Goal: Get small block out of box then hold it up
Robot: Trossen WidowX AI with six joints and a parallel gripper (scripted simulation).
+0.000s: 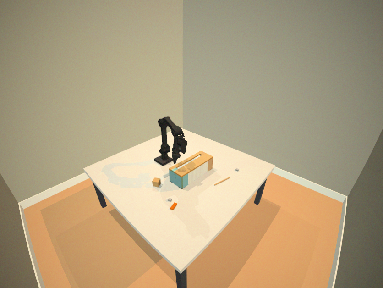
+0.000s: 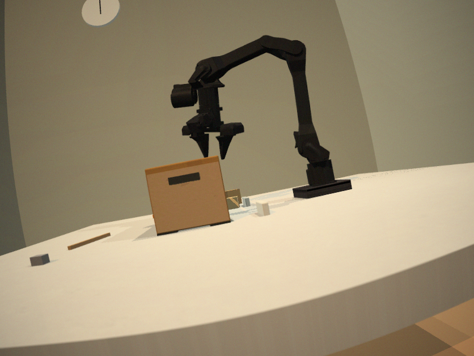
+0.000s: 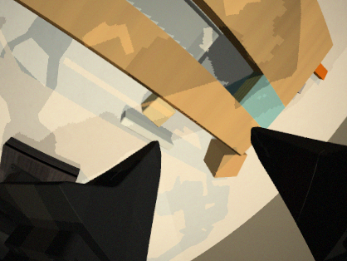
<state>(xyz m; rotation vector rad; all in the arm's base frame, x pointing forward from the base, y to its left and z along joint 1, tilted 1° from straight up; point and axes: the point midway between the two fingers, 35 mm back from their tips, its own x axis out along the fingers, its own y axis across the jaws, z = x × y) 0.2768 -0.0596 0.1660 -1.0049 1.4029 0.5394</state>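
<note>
The small tan block (image 1: 156,181) (image 3: 227,163) lies on the table, out of the box and beside its long side, towards the arm base. In the exterior view the block (image 2: 233,196) peeks out behind the box. The long box (image 1: 198,164) (image 2: 187,195) (image 3: 166,67) has an orange top with a slot along it. My gripper (image 1: 174,159) (image 2: 214,155) (image 3: 206,140) is open and empty. It hangs just above the box's top edge near the teal end, on the arm-base side. The block shows beyond my left fingertip in the wrist view, well below it.
An orange chip (image 1: 173,205) (image 3: 320,72) and a grey bit (image 1: 169,199) lie in front of the teal end. A wooden stick (image 1: 221,181) (image 2: 88,241) and a grey cube (image 1: 237,169) (image 2: 39,259) lie beyond the box. A pale cube lies near the arm base (image 1: 163,160) (image 2: 321,188).
</note>
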